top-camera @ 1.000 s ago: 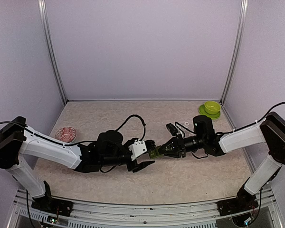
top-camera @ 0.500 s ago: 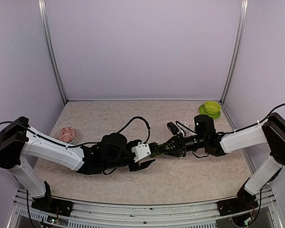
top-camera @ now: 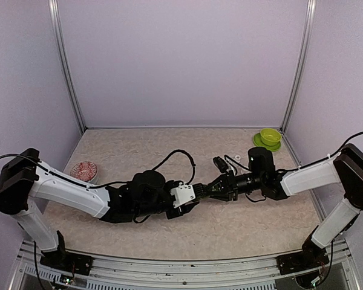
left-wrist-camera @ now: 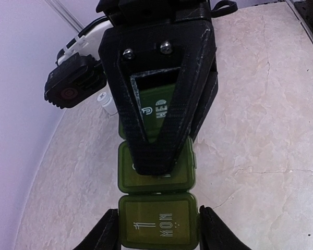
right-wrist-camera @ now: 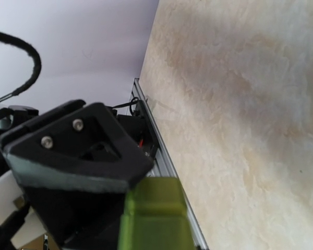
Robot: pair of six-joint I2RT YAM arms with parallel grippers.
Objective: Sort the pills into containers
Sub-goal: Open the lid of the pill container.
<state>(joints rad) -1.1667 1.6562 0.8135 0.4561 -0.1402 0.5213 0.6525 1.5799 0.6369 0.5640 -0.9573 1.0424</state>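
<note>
The containers (left-wrist-camera: 157, 179), a dark green strip of three lidded compartments, hang above the table between both arms. My right gripper (top-camera: 210, 189) is shut on the far part, and its black finger (left-wrist-camera: 159, 104) lies over the WED and middle lids. My left gripper (left-wrist-camera: 158, 225) has one finger against each side of the near MON compartment (left-wrist-camera: 159, 223). In the right wrist view the strip (right-wrist-camera: 154, 219) runs out from under the dark upper finger (right-wrist-camera: 78, 151). In the top view the two grippers meet at the table's middle, the left gripper (top-camera: 193, 194) facing right. I can make out no pills.
A red-patterned dish (top-camera: 83, 170) lies at the left. A lime-green bowl (top-camera: 270, 136) on a saucer stands at the back right. A small white object (top-camera: 238, 158) lies behind the right gripper. The metal frame rail (right-wrist-camera: 161, 156) runs close by.
My left arm has reached right to the strip and its jaws have narrowed onto the MON end. The right gripper has kept its hold and barely moved.
</note>
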